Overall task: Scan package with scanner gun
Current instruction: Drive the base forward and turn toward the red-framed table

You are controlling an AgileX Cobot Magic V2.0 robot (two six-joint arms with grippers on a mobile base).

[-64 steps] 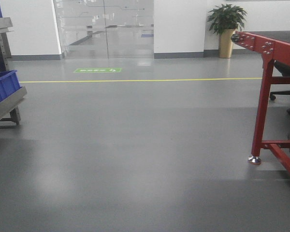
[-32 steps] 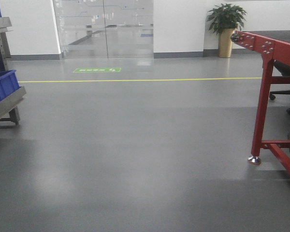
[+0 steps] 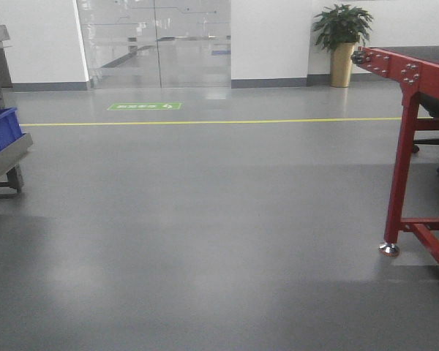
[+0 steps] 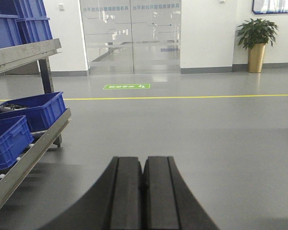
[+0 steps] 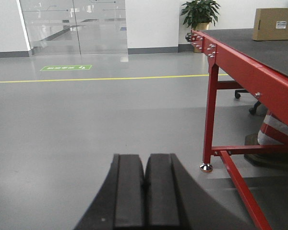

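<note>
In the front view the red bench (image 3: 402,146) at three o'clock and the blue crate (image 3: 0,131) at nine o'clock have both drifted outward over the last second. We judge from this that our base is rolling forward, closing on the work area and not yet handling anything. The package (image 5: 274,24) sits at two o'clock in the right wrist view, on the far end of the bench top with its white label toward us, well apart from both arms, and we find the scanner gun in no view. The left jaws and right jaws are each pressed together, with nothing between them.
</note>
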